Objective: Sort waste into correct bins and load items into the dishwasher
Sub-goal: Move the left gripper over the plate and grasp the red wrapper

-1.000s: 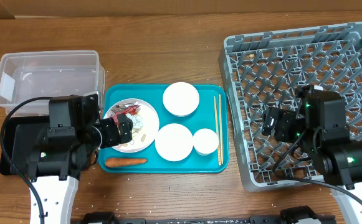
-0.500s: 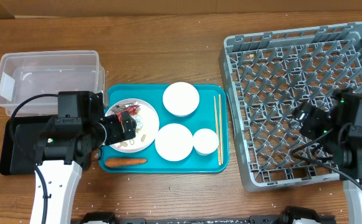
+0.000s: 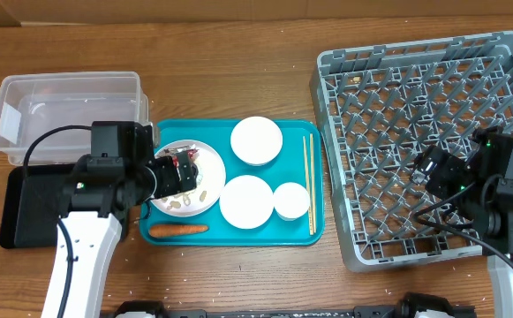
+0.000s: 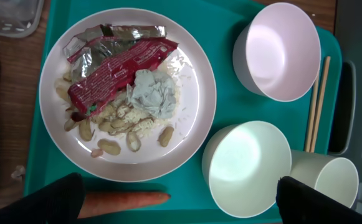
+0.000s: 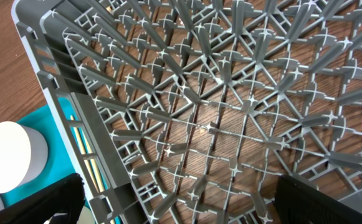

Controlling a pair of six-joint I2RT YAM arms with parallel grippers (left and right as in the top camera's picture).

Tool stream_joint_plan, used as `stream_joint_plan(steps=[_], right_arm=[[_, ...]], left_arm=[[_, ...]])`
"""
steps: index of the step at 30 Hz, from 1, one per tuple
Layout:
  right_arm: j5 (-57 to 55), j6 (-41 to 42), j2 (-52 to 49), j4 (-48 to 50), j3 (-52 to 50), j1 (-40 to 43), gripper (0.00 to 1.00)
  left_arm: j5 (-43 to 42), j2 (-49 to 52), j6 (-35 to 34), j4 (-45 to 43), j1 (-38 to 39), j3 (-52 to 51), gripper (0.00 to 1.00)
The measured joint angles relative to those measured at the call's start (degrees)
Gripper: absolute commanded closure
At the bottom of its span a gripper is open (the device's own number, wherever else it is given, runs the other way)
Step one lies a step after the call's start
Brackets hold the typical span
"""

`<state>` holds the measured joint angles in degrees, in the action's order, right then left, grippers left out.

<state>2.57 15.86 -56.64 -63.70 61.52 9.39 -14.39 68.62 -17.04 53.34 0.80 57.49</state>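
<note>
Fingers of the left gripper hang over the plate in the overhead view, probably parted, though that is hard to make out from here. The right gripper sits over the dish rack, well apart from the waste.

In the left wrist view both fingers are spread wide and hold nothing. The red foil wrapper lies ahead of them on the plate, its long axis slanting from lower left to upper right. The left arm is the nearer one.

In the right wrist view the fingers are spread and empty above the rack lattice.

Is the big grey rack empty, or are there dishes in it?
No dishes in it. The grey rack shows only bare pegs; the bowls and the cup sit on the teal tray.
</note>
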Motion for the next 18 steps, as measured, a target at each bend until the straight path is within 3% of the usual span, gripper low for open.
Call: stream_joint_plan(steps=[6,18], right_arm=[[0.1,0.0,-3.5,0.0,0.0,-0.1,0.0],[0.2,-0.5,-5.7,0.2,0.0,-0.5,0.0]], left_arm=[[0.7,3.9,-1.9,0.1,0.0,0.0,0.0],[12.5,10.6,-8.6,-2.6,0.0,0.0,0.0]])
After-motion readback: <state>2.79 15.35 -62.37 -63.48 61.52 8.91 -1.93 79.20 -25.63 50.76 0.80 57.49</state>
